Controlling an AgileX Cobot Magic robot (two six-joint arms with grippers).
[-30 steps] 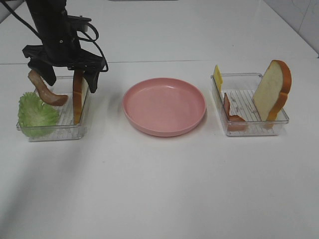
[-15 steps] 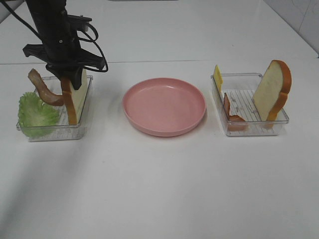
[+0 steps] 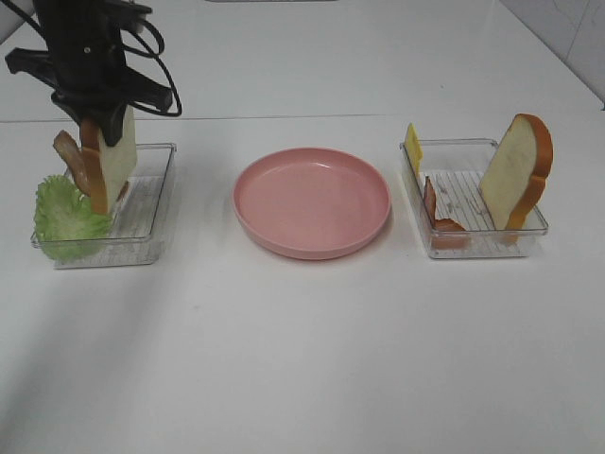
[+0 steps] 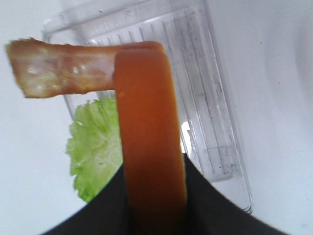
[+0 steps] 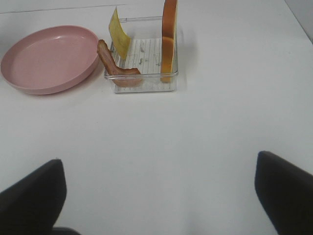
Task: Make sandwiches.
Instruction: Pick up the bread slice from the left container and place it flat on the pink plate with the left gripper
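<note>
Bread (image 3: 107, 163), pinched across its faces near the top crust by left gripper (image 3: 98, 121), hangs upright over left tray (image 3: 151, 241) beside bacon (image 3: 68, 149) and lettuce (image 3: 61, 213); likely light, stiff, slick, so could pivot; right gripper (image 5: 159, 196) spread wide, empty.

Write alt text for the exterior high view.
The left gripper grips an upright bread slice at the left clear tray, beside lettuce and a bacon strip. A pink plate sits mid-table; the right tray holds cheese, bacon and a second bread slice.

The plate (image 3: 312, 201) is showing pink, the lettuce (image 3: 64, 216) green, the cheese (image 3: 412, 148) yellow, the bacon (image 3: 444, 227) brown. The left bread (image 3: 112, 168) and right bread (image 3: 513, 172) are showing white faces with orange-brown crust.
</note>
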